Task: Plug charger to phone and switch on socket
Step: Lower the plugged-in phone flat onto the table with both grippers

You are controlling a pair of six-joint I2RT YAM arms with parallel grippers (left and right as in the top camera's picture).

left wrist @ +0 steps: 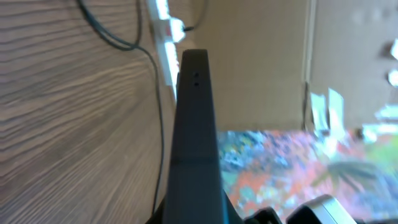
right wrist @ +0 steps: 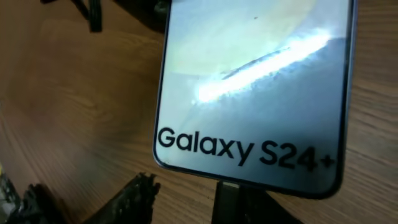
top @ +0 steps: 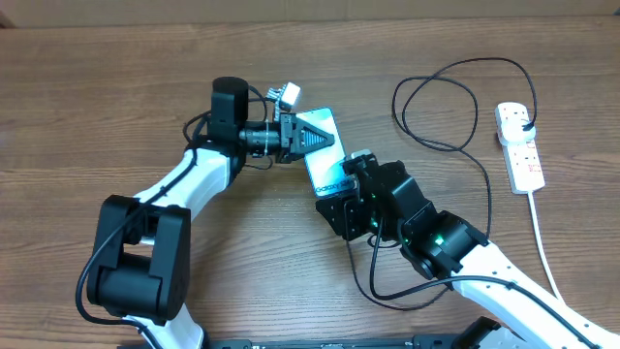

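Bright, even light from above leaves only soft shadows on the tabletop (top: 87, 107). A white glare streak crosses the phone (right wrist: 249, 124) screen. Beyond the left fingers (top: 312, 139), the wrist view's background is blurred.

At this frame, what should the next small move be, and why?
Probably ease the right claw back away from the charger tip. The dark tip sits at the middle of the phone's bottom edge, but I cannot tell if it is seated. The left claw is at the phone's far end, and neither claw is near the socket.
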